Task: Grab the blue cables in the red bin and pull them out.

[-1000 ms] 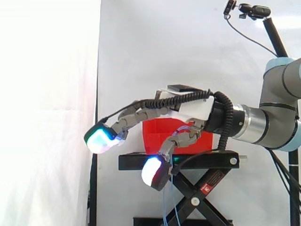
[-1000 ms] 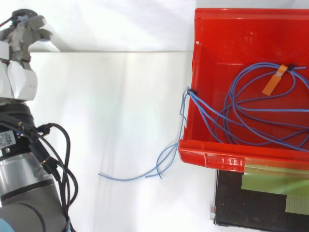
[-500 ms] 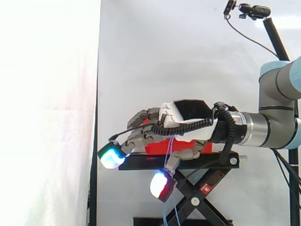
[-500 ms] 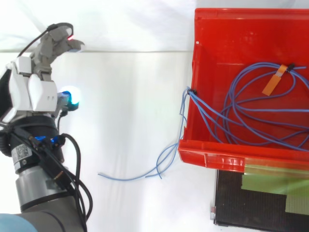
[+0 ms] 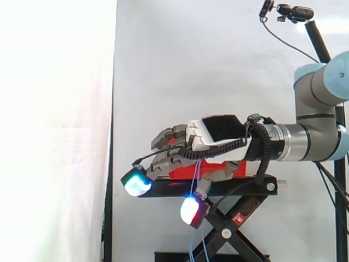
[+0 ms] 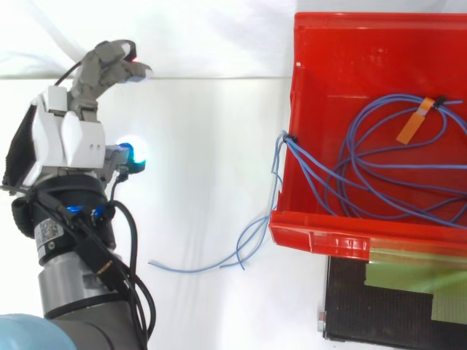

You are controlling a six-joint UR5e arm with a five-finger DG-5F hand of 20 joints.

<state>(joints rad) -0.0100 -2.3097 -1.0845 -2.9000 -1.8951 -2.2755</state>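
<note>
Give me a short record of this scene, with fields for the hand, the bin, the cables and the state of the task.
hand: open, left of the bin in the top view, touching no cable
bin: red, on a black stand
cables: blue, most coiled in the bin; some strands hang over its left wall and trail outside
tag: orange, on the cables inside the bin
task state: cables not yet grabbed

No print can be read (the red sticker on the black stand is too small).
</note>
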